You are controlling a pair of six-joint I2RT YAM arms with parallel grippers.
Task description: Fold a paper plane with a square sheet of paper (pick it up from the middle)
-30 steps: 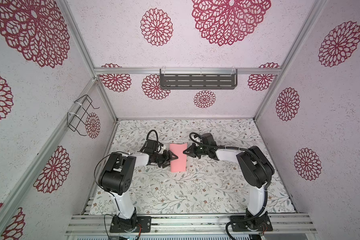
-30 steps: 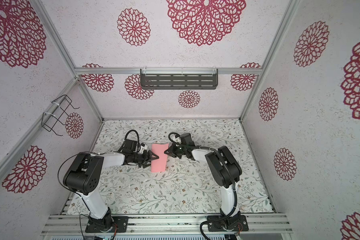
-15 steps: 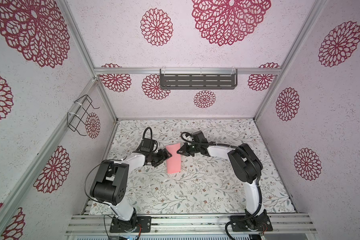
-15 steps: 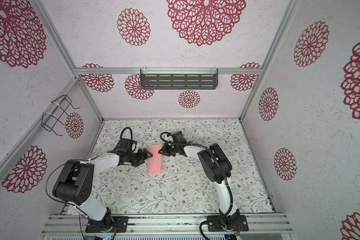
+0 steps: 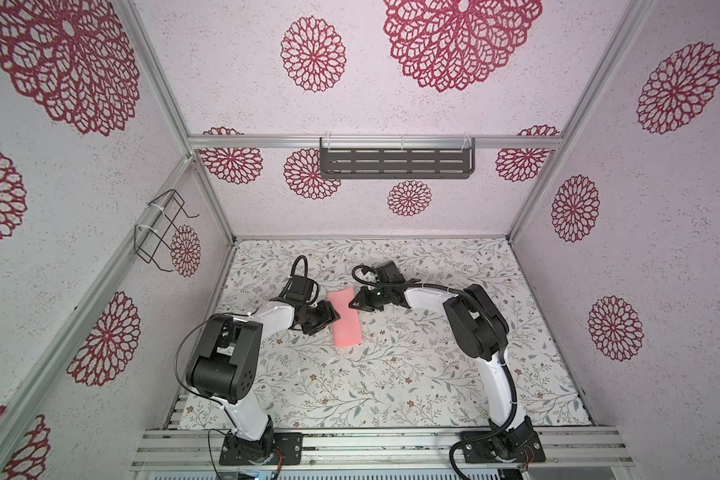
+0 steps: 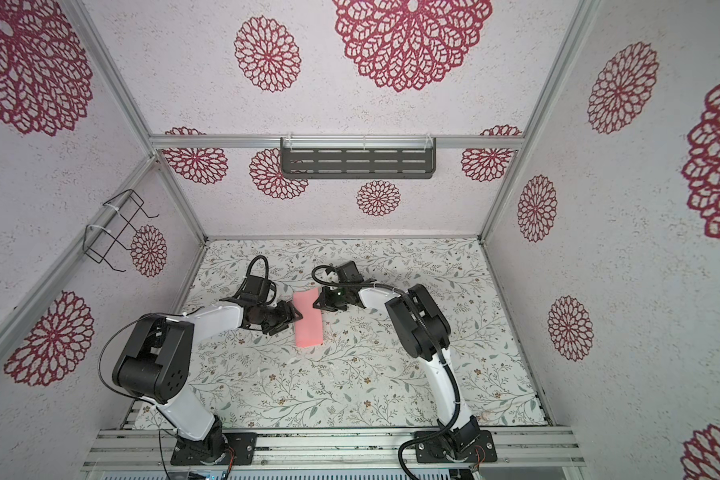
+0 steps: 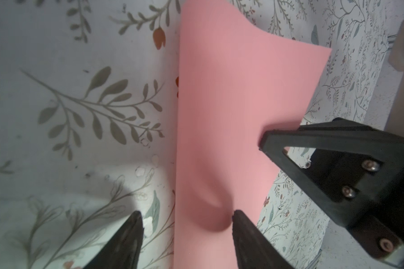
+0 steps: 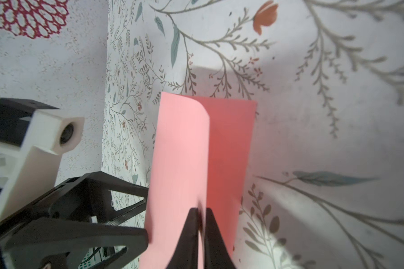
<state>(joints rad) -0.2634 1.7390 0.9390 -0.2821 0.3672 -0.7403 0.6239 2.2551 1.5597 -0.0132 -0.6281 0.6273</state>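
First half-fold in hand: salmon-pink square paper sheet [image 5: 344, 320], loosely doubled into a strip, sits mid-frame on the floral desk [image 5: 395, 374]; right fingers [image 8: 191, 235] pinch its raised flap edge, left fingers [image 7: 245, 235] stand apart, straddling one side. Next, probably: align edges, press the crease flat.

Through my left wrist camera I see the pink sheet of paper [image 7: 219, 104] running up the middle of the picture, bowed rather than flat, over the floral tabletop [image 7: 79, 104]. My left gripper [image 7: 186, 213] has its jaws apart astride the sheet's near end: one fingertip [image 7: 243, 230] presses a dent into the paper, while the other stands clear of its straight edge. The right gripper [image 7: 266, 139] comes in from the side, its black tip on the sheet's opposite edge
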